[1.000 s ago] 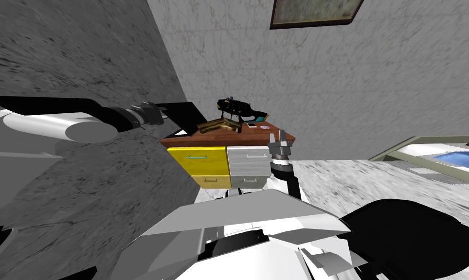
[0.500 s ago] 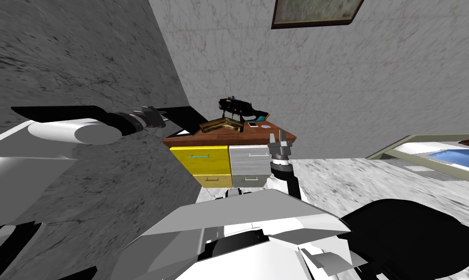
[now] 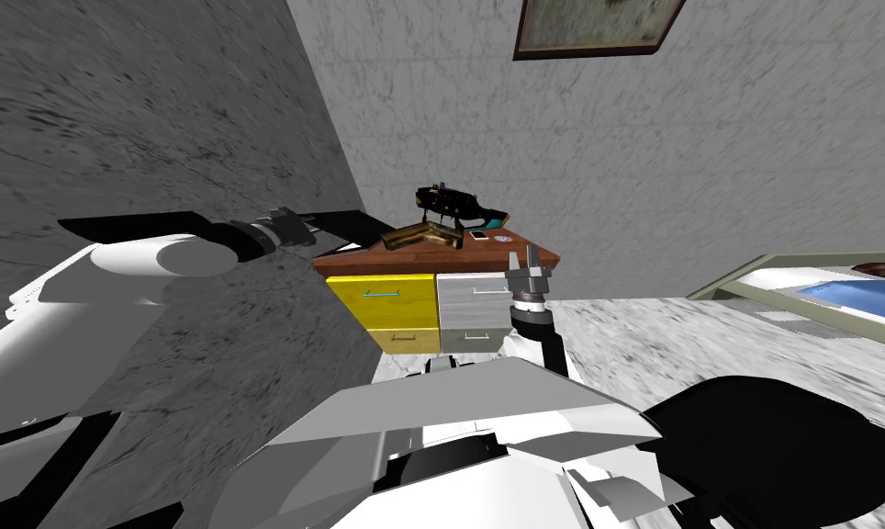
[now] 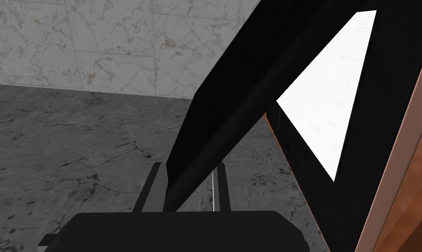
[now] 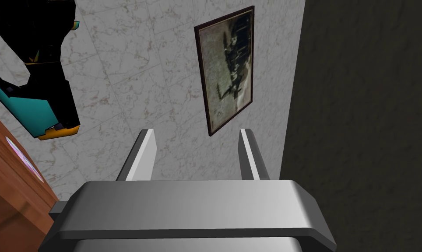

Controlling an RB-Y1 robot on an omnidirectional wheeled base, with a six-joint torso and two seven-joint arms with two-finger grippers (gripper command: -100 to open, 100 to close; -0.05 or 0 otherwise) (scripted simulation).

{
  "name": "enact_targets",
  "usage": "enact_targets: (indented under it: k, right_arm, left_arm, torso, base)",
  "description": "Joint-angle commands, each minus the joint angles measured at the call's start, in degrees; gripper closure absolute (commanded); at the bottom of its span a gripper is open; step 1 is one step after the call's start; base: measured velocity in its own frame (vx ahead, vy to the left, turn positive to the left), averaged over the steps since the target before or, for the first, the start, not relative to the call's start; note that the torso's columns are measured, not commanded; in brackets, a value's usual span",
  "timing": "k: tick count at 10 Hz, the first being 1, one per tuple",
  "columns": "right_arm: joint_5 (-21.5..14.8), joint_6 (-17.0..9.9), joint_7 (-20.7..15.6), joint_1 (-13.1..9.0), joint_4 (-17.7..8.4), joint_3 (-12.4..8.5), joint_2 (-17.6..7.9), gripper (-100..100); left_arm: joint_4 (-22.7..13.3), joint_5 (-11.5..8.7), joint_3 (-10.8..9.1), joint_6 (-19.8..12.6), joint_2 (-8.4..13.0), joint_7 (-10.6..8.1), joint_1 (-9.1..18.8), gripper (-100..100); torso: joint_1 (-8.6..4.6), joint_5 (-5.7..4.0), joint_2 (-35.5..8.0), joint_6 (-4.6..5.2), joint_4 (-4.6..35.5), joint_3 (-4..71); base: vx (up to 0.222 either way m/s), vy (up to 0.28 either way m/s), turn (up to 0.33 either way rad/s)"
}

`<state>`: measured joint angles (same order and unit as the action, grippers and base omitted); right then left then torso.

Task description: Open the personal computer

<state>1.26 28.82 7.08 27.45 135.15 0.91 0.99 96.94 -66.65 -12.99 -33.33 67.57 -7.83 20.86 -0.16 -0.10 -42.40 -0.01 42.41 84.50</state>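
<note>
The personal computer is a black laptop at the left end of a brown-topped desk [image 3: 523, 252]. Its lid [image 3: 347, 223] stands partly raised, and a white panel [image 4: 332, 105] shows inside the black shell. My left gripper [image 3: 305, 229] is shut on the lid's free edge: in the left wrist view the black lid [image 4: 232, 109] runs down between the two fingers [image 4: 149, 188] of the gripper [image 4: 188, 186]. My right gripper [image 3: 526, 268] hangs open before the desk's right front corner, its fingers [image 5: 143, 155] holding nothing.
The desk has yellow drawers [image 3: 386, 303] and grey drawers [image 3: 473, 308]. On top lie a black and teal object [image 3: 450, 202], a brown object [image 3: 422, 236] and a small white phone [image 3: 476, 235]. A dark grey wall [image 3: 156, 119] stands close on the left. A bed [image 3: 826, 294] lies at the right.
My left arm has swung to the right with the lid in its grip, and the lid now looks narrower in the head view. The right arm has not moved.
</note>
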Motion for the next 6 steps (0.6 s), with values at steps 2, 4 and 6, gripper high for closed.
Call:
enact_targets:
  k: [2, 4, 6]
  right_arm:
    - [0.0, 0.0, 0.0, 0.0, 0.0, 0.0, 0.0, 0]
    - [0.0, 0.0, 0.0, 0.01, 0.0, 0.0, 0.0, 0]
    - [0.0, 0.0, 0.0, 0.01, 0.01, 0.0, 0.0, 0]
  left_arm:
    - [-3.02, -1.23, -0.4, 1.07, -4.43, -2.72, 0.04, 100]
    - [-1.83, -3.36, -1.28, -1.12, -0.95, -3.23, 0.81, -100]
    - [-1.06, -4.87, -2.13, -2.64, 1.08, -4.28, 1.31, -100]
  torso:
    - [0.16, 0.1, 0.0, 0.01, -0.07, -0.01]
    - [0.03, 0.02, 0.14, -0.04, -0.06, 0.08]
    - [-0.07, -0.05, 0.19, 0.05, -0.05, 0.13]
  base:
    - [-0.029, 0.046, -0.02]
    - [0.049, -0.011, 0.077]
    - [0.073, -0.028, 0.064]
